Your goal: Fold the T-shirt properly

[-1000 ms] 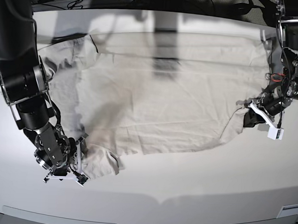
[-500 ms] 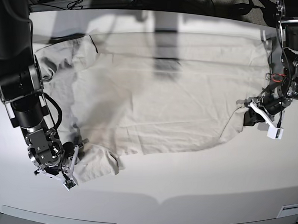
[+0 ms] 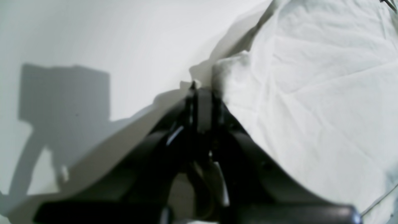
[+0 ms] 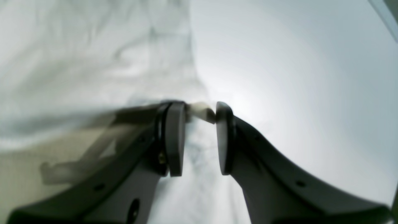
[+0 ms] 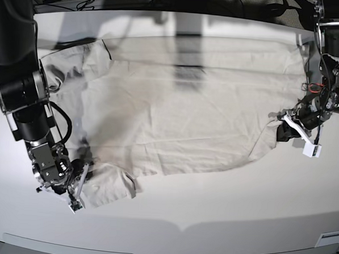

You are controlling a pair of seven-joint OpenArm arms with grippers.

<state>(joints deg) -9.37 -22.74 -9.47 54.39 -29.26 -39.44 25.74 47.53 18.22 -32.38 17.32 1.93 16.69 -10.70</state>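
Nearest to us, our right fingers [image 4: 199, 140] stand partly apart with only a thin fold of the T-shirt [image 5: 181, 116] edge between their tips, and nothing is pinched yet; if we close like this we judge the pads may catch a single layer or just the hem, and the corner could slide out once we lift. The cloth just behind those fingers is bunched, so a pull might drag wrinkles into the fold. Farther off, our left fingers [image 3: 202, 93] are closed tight on the shirt's edge at the far side, the cloth spreading flat on the white desk [image 5: 222, 209] beyond them. Lifting one side before the other is secure could skew the fold
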